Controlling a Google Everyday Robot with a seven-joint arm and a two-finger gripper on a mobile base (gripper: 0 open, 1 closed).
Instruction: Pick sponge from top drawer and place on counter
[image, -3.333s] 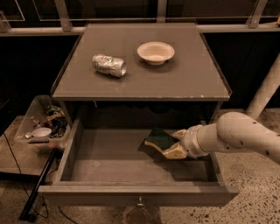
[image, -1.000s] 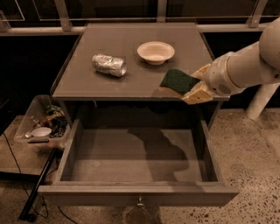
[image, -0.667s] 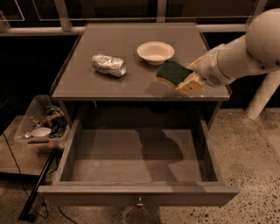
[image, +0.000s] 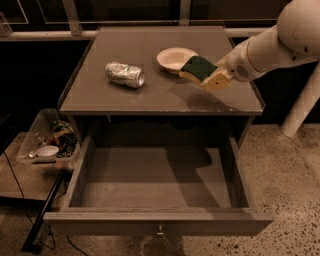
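My gripper (image: 207, 76) is shut on the sponge (image: 196, 67), dark green on top with a yellow base. It holds the sponge a little above the right part of the counter (image: 125, 97), just in front of a cream bowl. My white arm comes in from the upper right. The top drawer (image: 150, 175) stands pulled open below the counter, with nothing in it and a small metal pull (image: 160, 231) on its front.
A cream bowl (image: 172, 58) and a crushed silver can (image: 124, 74) sit on the counter. A clear plastic bin (image: 47, 142) of clutter stands to the left of the drawer. A white post (image: 302, 102) stands at the right.
My gripper lifted the sponge out of the drawer, raised it above counter height and moved it back over the counter toward the bowl.
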